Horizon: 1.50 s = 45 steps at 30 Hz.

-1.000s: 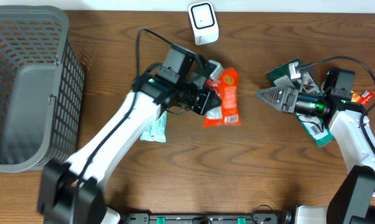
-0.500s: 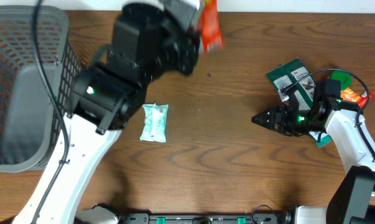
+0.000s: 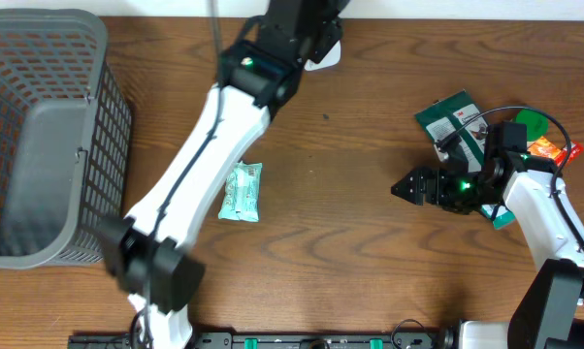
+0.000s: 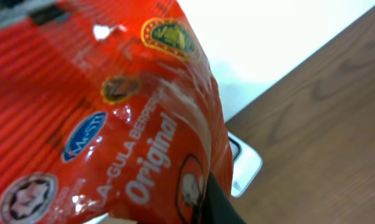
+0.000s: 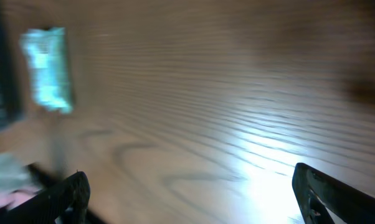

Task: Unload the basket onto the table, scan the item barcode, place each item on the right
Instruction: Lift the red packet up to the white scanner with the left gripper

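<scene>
With the left gripper (image 3: 311, 21) clenched on the red snack packet (image 4: 113, 124) above the white scanner (image 4: 245, 167) at the table's (image 3: 350, 281) far edge, and the right gripper (image 3: 406, 186) released and empty at right, the presenting step seems in hand; next, probably, angle the barcode toward the scanner's window.

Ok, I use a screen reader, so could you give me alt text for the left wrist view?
A glossy red snack packet printed "Original" fills most of the frame, with one dark gripper finger at its lower edge. Behind it, part of a white scanner sits on the brown wooden table.
</scene>
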Each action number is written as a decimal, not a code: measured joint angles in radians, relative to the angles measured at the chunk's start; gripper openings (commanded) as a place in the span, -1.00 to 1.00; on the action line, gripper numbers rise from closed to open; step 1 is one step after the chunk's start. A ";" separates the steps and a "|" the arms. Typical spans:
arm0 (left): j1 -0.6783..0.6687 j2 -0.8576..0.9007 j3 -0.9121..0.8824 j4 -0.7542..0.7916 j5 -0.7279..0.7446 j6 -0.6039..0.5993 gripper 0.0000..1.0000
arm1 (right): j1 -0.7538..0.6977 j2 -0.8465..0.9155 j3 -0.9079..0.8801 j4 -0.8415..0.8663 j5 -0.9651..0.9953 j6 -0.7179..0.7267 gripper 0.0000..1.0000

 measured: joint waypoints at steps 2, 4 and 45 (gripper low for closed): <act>0.000 0.055 -0.001 0.070 -0.016 0.055 -0.86 | 0.000 0.000 0.000 0.000 0.071 0.000 0.99; 0.000 0.104 -0.001 0.143 -0.028 0.117 -0.86 | 0.000 0.000 0.000 0.000 0.145 0.000 0.98; 0.047 0.525 0.000 0.646 -0.091 0.749 -0.86 | 0.000 0.000 0.000 0.003 0.327 0.000 0.99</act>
